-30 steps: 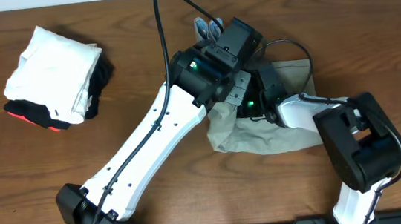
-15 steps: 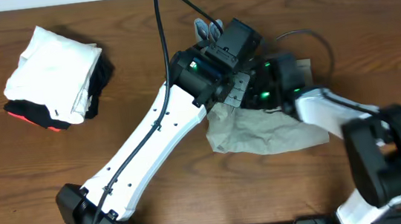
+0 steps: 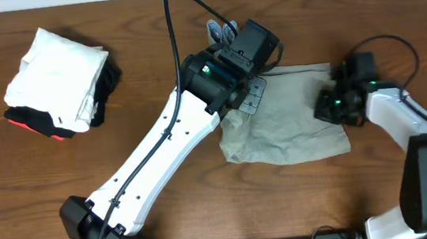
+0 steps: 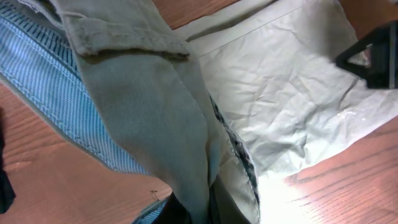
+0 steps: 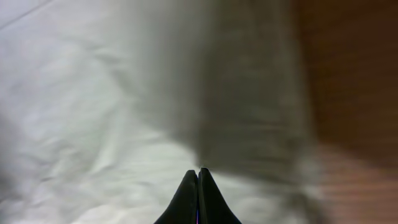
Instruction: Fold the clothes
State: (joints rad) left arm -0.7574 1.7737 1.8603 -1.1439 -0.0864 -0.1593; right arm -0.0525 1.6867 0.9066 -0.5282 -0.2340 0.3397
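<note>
The light khaki trousers (image 3: 286,128) lie crumpled in a rough rectangle on the wooden table, right of centre. My left gripper (image 3: 248,98) is at their upper left corner and is shut on a bunch of the cloth. In the left wrist view the trousers (image 4: 155,118) hang from the jaws (image 4: 208,208), with blue striped lining (image 4: 56,81) showing. My right gripper (image 3: 327,109) is over the right edge of the trousers. In the right wrist view its fingers (image 5: 198,173) are pressed together with nothing between them, just above the blurred cloth (image 5: 93,112).
A pile of folded garments sits at the far left, a white one (image 3: 53,69) on top of black and red ones (image 3: 39,126). The left arm (image 3: 162,157) crosses the table diagonally from the front left. Cables loop above both grippers.
My right gripper has swept right, from beside the left gripper to the trousers' right edge. The cloth now lies flatter and more spread. The left gripper has held still.
</note>
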